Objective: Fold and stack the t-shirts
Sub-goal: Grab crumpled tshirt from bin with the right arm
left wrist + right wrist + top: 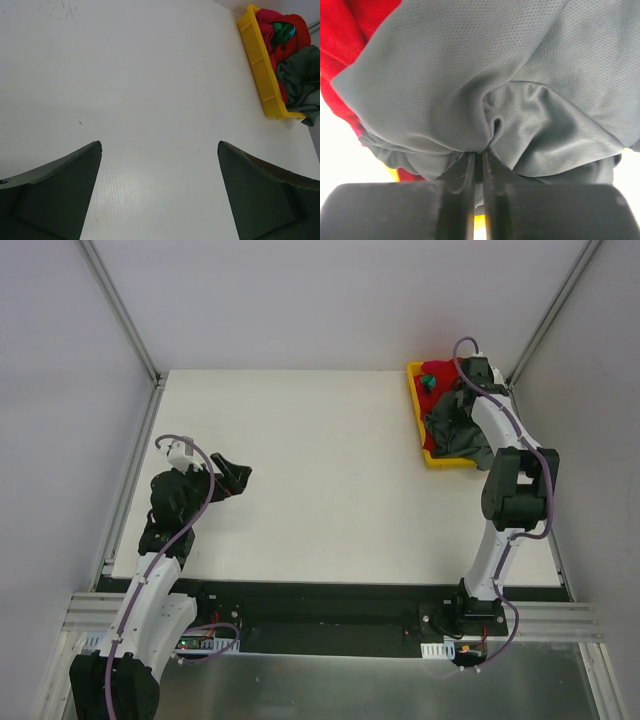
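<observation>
A charcoal grey t-shirt (455, 430) lies bunched in the yellow tray (415, 410) at the far right, over a red t-shirt (437, 372) with a bit of teal cloth (426, 383) beside it. My right gripper (480, 154) is shut on a fold of the grey t-shirt (485, 75), pinching it over the tray; red cloth (340, 55) shows at its left. My left gripper (232, 476) is open and empty above the bare table at the left; its fingers (60, 190) stand wide apart. The left wrist view shows the grey shirt (302, 82), red shirt (280, 35) and teal bit (285, 32).
The white table (320, 480) spreads between the arms. The yellow tray (260, 60) sits at its far right corner, close to the metal frame post (550, 310). White walls enclose the table on three sides.
</observation>
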{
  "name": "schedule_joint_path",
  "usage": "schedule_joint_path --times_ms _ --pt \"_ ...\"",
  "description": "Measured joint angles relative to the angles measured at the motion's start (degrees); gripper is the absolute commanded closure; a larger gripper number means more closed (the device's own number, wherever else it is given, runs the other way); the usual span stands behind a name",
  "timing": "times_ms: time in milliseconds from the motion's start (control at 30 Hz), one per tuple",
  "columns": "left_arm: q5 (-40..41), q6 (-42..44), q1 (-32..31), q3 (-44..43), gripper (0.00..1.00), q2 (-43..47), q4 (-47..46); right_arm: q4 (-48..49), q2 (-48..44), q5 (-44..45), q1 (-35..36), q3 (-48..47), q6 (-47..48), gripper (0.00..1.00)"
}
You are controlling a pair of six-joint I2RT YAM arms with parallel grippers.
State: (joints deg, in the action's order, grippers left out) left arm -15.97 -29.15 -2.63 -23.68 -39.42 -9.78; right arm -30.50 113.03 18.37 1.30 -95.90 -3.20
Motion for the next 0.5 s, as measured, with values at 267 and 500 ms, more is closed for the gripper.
schedule_joint_path --times_ms 267,500 --pt "0.0 0.0 0.0 -0.3 0.01 0.9 2.1 -1.4 -5.7 -10.5 0.3 -1.8 4.0 0.99" --pt "-0.1 -0.7 0.0 -0.4 0.01 1.7 2.4 -2.4 -29.9 -12.1 18.6 -2.1 9.9 0.99"
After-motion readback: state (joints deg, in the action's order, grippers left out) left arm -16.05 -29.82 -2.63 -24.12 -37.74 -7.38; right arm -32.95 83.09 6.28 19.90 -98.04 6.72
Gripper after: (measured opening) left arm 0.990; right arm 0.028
